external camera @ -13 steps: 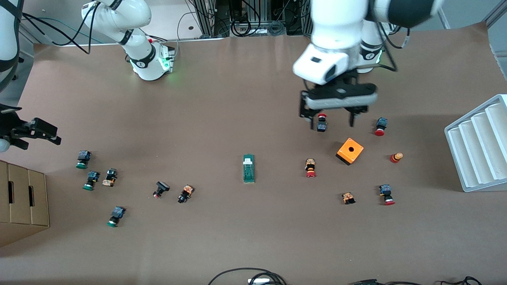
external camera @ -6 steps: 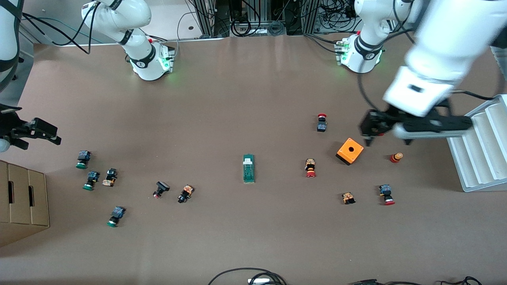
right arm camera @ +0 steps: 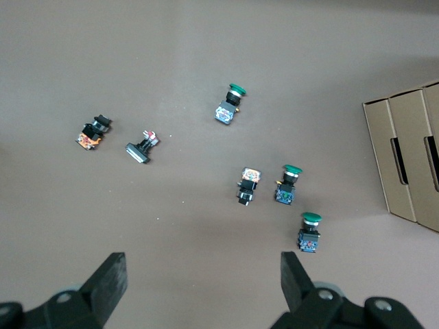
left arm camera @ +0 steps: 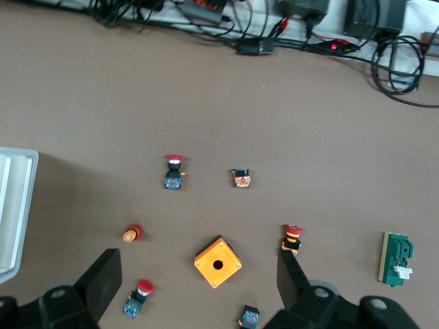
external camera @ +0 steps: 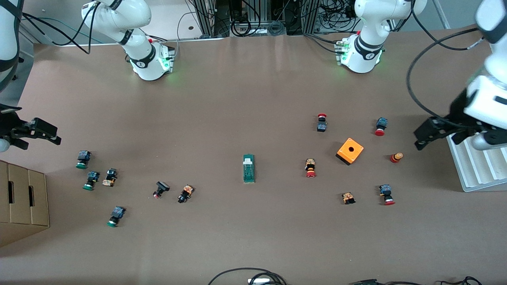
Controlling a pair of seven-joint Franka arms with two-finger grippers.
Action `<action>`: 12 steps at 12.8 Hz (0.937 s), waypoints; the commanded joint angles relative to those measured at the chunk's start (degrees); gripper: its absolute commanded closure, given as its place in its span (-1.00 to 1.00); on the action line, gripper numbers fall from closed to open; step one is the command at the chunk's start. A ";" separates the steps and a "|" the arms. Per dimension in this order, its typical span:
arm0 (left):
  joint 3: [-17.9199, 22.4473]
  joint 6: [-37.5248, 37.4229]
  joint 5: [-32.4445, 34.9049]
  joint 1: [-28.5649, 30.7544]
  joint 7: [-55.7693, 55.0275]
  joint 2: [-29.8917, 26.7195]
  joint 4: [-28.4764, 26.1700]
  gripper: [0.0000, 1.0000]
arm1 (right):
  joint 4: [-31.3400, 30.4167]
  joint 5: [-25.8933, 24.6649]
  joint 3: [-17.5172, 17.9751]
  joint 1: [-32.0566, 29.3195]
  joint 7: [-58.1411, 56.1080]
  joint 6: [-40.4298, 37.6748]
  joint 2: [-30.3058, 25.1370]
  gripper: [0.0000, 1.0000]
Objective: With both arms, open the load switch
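Observation:
The load switch [external camera: 248,168], a narrow dark-green block with a white end piece, lies flat near the middle of the table; it also shows in the left wrist view [left arm camera: 396,258]. My left gripper [external camera: 455,134] hangs open and empty in the air at the left arm's end of the table, beside the white tray. In its wrist view the left gripper [left arm camera: 197,266] has the orange box far below between its fingers. My right gripper [external camera: 23,126] waits open and empty over the right arm's end of the table; the right gripper [right arm camera: 202,267] looks down on several buttons.
An orange box with a hole [external camera: 350,151] and several red-capped buttons [external camera: 311,168] lie toward the left arm's end. Green-capped buttons [external camera: 83,159] lie toward the right arm's end, by a cardboard box [external camera: 23,202]. A white ridged tray [external camera: 475,166] stands at the table's edge.
The left arm has swung from over the red button beside the orange box out toward the white tray. The right arm has not moved.

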 commanded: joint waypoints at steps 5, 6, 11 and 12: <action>7.56 -6.22 -4.29 0.19 9.22 -0.40 0.34 -1.00 | 0.88 -1.28 -0.17 0.63 0.00 0.20 0.43 -1.00; 7.64 -6.58 -4.03 0.11 9.22 -0.40 0.34 -1.00 | 0.88 -1.28 -0.17 0.63 0.09 0.20 0.34 -1.00; 7.64 -8.25 -3.41 0.19 9.13 1.09 -0.71 -1.00 | 0.88 -1.37 -0.17 0.63 0.09 0.20 0.34 -1.00; 7.64 -8.77 -3.50 0.19 9.31 1.35 -0.54 -1.00 | 0.88 -1.28 -0.17 0.63 0.00 0.20 0.34 -1.00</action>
